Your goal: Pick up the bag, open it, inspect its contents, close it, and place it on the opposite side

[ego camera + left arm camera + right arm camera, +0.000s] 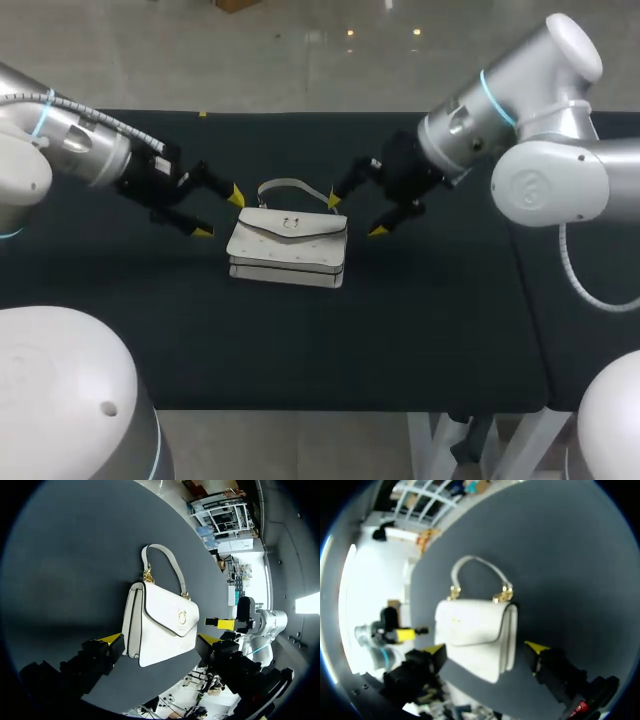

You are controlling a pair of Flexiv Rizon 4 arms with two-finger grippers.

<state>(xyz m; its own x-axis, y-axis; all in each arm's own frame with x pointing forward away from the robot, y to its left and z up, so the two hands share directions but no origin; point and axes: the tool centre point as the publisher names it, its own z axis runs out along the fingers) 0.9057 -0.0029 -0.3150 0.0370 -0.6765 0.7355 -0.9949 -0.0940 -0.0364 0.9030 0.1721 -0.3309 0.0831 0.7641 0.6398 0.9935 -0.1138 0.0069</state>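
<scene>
The bag (288,250) lies closed at mid-frame on the worktop (420,320). The left pincer (220,214) and right pincer (356,216), both spread, flank it without touching. The pick-up seems not yet done; next, one likely needs to pinch the bag.

The bag (288,248) lies flat near the middle of the table (420,330), with its handle (174,566) on the far side. The left gripper (220,214) sits just left of the bag and the right gripper (356,216) just right of it. Each points its spread fingers in towards the bag.
</scene>
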